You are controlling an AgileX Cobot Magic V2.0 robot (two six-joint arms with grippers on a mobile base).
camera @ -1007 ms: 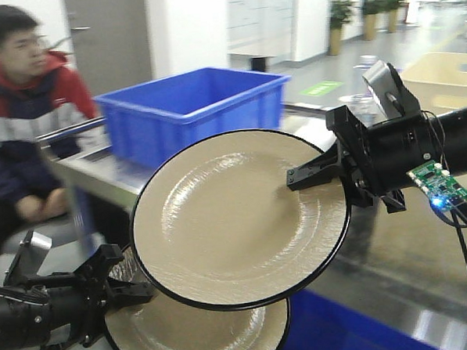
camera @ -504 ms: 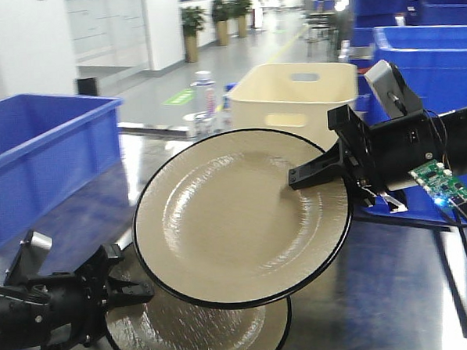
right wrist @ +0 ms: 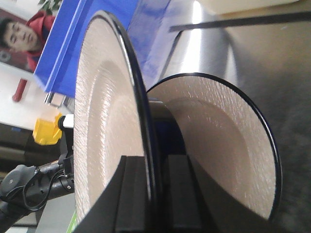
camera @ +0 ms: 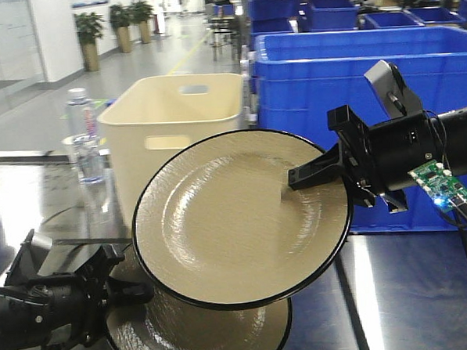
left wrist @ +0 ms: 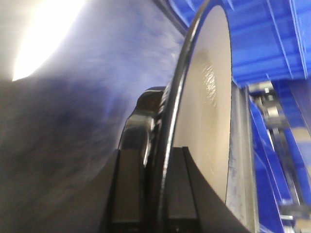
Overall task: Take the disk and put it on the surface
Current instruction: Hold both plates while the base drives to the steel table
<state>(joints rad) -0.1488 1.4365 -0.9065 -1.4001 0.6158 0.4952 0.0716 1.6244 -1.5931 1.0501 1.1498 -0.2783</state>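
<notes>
Two beige disks with black rims are held in the air. In the front view my right gripper (camera: pixel 296 178) is shut on the right rim of the upper disk (camera: pixel 228 222), which stands tilted toward the camera. My left gripper (camera: pixel 134 291) is shut on the left rim of the lower disk (camera: pixel 195 334), partly hidden behind the upper one. The left wrist view shows its disk (left wrist: pixel 206 97) edge-on between the jaws of the left gripper (left wrist: pixel 156 194). The right gripper (right wrist: pixel 154 194) clamps its disk (right wrist: pixel 104 121), with the other disk (right wrist: pixel 218 145) behind. The shiny steel surface (camera: pixel 412 291) lies below.
A cream bin (camera: pixel 175 107) stands on the steel top behind the disks, with water bottles (camera: pixel 81 144) to its left. Stacked blue crates (camera: pixel 369 66) fill the right background. In the right wrist view a person in red (right wrist: pixel 24 34) sits beyond a blue crate (right wrist: pixel 97 29).
The background has swept to the left: the person and the single blue crate left the front view, and the stacked blue crates came in. Both grippers still hold their disks in the same pose.
</notes>
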